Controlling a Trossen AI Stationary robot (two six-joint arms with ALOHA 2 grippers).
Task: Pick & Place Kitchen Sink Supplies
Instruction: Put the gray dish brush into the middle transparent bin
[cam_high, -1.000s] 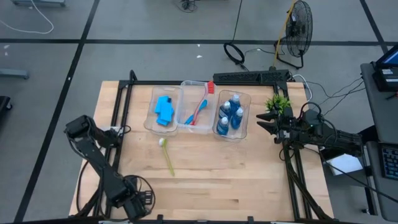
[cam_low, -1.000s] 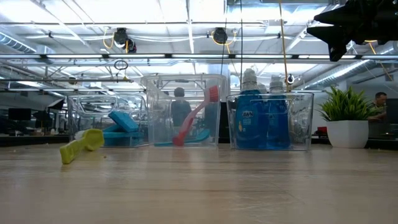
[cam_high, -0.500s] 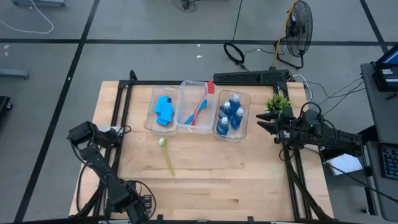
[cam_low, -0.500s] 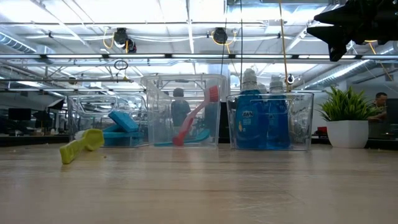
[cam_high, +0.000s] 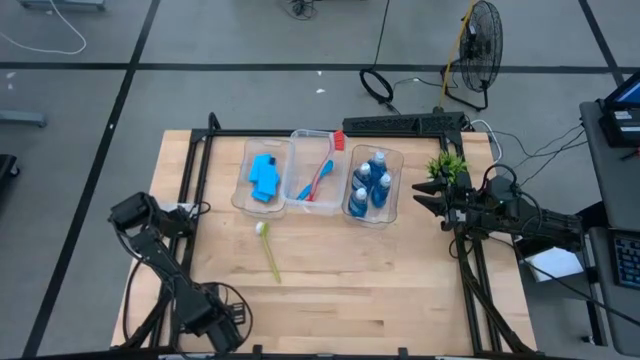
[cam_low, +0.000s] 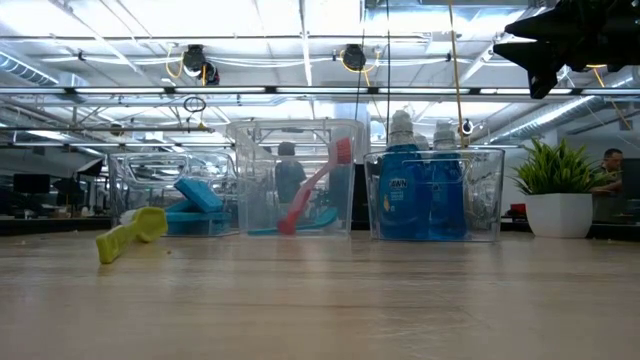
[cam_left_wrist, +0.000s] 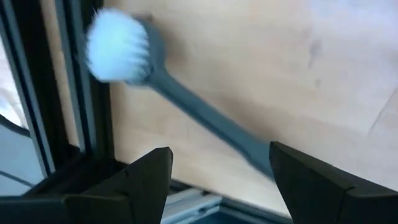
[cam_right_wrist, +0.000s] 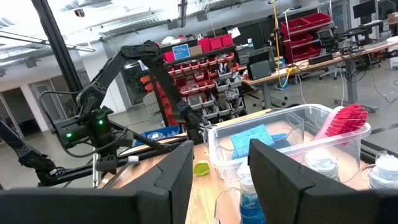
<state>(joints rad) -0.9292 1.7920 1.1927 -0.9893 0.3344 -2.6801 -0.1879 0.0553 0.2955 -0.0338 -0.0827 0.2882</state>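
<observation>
1. Lately only the left arm has changed: seen from above, its elbow has folded in slightly at the table's 8 o'clock corner. Everything else sits as it did a second ago.
2. Left gripper (cam_left_wrist: 221, 152) hangs over the 8 o'clock corner, fingers spread wide and empty. The grey brush (cam_left_wrist: 186, 106) lies flat on the wood directly ahead of it, white bristle head beside the black frame rail, handle running between the fingers' line. Likely meaning: the arm is lining up on this brush, not yet touching it.
3. Yellow-green brush (cam_high: 268, 250) lies loose on the table at 9 o'clock of centre, just in front of the bins. Not yet put away.
4. Clear bins (cam_high: 312, 133) stand in a row at 12 o'clock. The blue sponges (cam_high: 264, 177) are in the left one, the red brush (cam_high: 325, 170) leans in the middle one, and the bottles (cam_high: 371, 186) fill the right one. Most of the task looks done.
5. Right gripper (cam_high: 422, 199) waits raised at 3 o'clock beside the potted plant (cam_high: 446, 166), arm stretched level, fingers parted, nothing between them.
</observation>
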